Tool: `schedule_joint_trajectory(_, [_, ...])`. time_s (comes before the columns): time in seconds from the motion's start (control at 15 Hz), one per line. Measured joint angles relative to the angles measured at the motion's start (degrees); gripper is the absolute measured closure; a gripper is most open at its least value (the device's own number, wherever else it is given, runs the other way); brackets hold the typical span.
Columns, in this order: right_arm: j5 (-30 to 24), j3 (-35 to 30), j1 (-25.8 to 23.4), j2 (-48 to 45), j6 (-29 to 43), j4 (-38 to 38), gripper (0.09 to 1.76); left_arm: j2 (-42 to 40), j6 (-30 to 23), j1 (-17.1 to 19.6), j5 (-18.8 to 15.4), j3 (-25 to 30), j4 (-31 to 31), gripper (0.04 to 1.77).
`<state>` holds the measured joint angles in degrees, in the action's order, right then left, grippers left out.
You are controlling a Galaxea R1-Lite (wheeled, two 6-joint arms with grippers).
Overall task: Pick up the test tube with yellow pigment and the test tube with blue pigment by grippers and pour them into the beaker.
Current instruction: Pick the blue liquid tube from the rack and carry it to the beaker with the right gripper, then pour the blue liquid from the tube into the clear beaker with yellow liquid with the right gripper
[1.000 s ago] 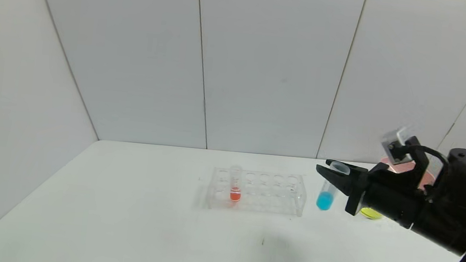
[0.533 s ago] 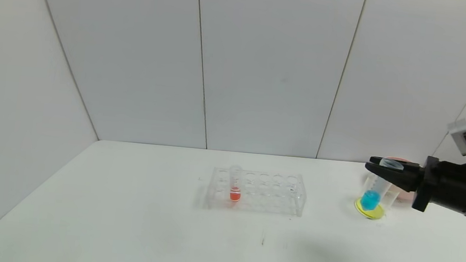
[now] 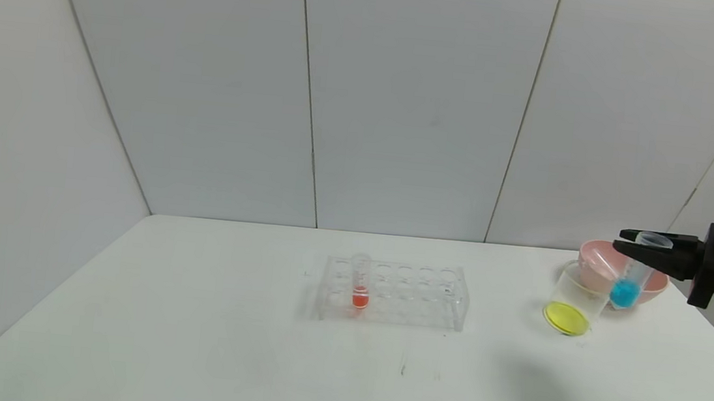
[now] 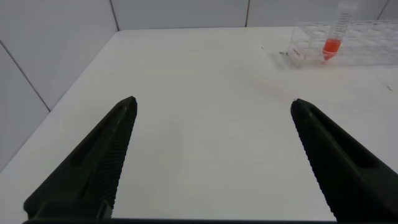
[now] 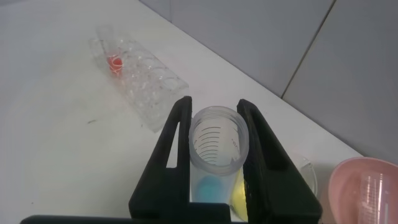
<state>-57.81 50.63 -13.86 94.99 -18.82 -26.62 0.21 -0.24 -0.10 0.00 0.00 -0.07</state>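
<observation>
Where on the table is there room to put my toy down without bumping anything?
The big bare patch of table left of the clear rack is free, and so is the front strip nearer than the rack. It is crowded at the far right: the beaker, the pink bowl and the right hand holding the blue tube sit close together.

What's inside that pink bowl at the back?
An empty clear tube lies slanted inside the pink bowl. The beaker and the test tube with blue pigment stand in front, hiding the rest of the bowl's inside.
</observation>
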Motion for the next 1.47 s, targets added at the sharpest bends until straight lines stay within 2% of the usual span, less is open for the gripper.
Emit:
schedule_joint_trajectory(0.2, [-0.07, 8.0, -1.46, 2.19, -2.33, 8.62, 1.3, 0.0, 0.0, 0.02, 0.0, 0.0, 0.0, 0.05])
schedule_joint_trajectory(0.6, [-0.13, 24.83, -5.27, 9.95, -18.48, 31.79, 1.3, 0.0, 0.0, 0.02, 0.0, 0.0, 0.0, 0.05])
schedule_joint_trajectory(1.13, [-2.79, 43.72, -7.63, 22.08, -31.37, 48.15, 1.3, 0.0, 0.0, 0.0, 0.0, 0.0, 0.02, 0.05])
schedule_joint_trajectory(1.47, [-2.65, 56.15, -7.69, 27.09, -39.03, 65.11, 1.3, 0.0, 0.02, 0.0, 0.0, 0.0, 0.0, 0.05])
